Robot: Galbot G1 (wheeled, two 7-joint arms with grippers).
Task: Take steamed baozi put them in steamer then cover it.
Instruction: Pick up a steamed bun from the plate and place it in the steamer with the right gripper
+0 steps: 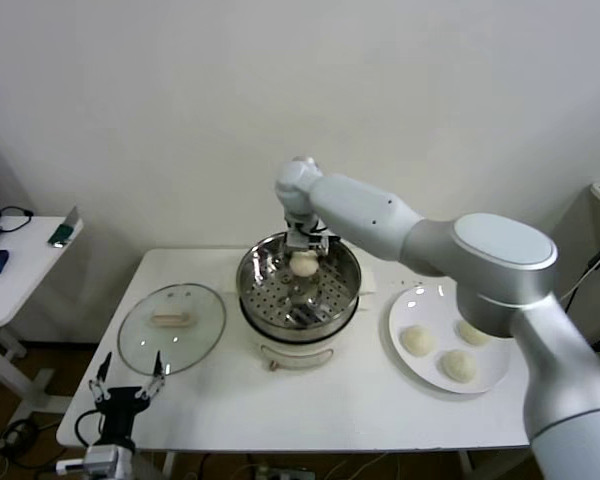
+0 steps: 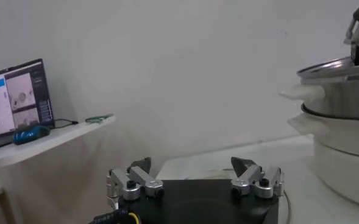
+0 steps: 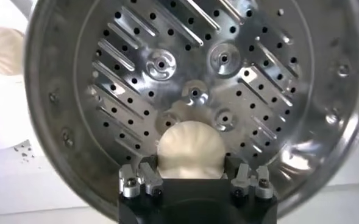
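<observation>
My right gripper (image 1: 305, 262) is opening around a steamed baozi (image 3: 190, 150) that rests on the perforated tray (image 3: 185, 73) inside the steamer (image 1: 257, 306), near its far side. Three more baozi (image 1: 417, 340) lie on the white plate (image 1: 422, 378) to the steamer's right. The cover (image 1: 172, 327), a clear glass lid with a cream handle, lies flat on the table left of the steamer. My left gripper (image 1: 128, 381) is open and empty at the table's front left edge, in front of the cover. The steamer's side also shows in the left wrist view (image 2: 344, 128).
The white table (image 1: 310, 410) bears the steamer, cover and plate. A small side table (image 1: 20, 270) with a phone and a blue object stands at the far left. A white wall runs behind.
</observation>
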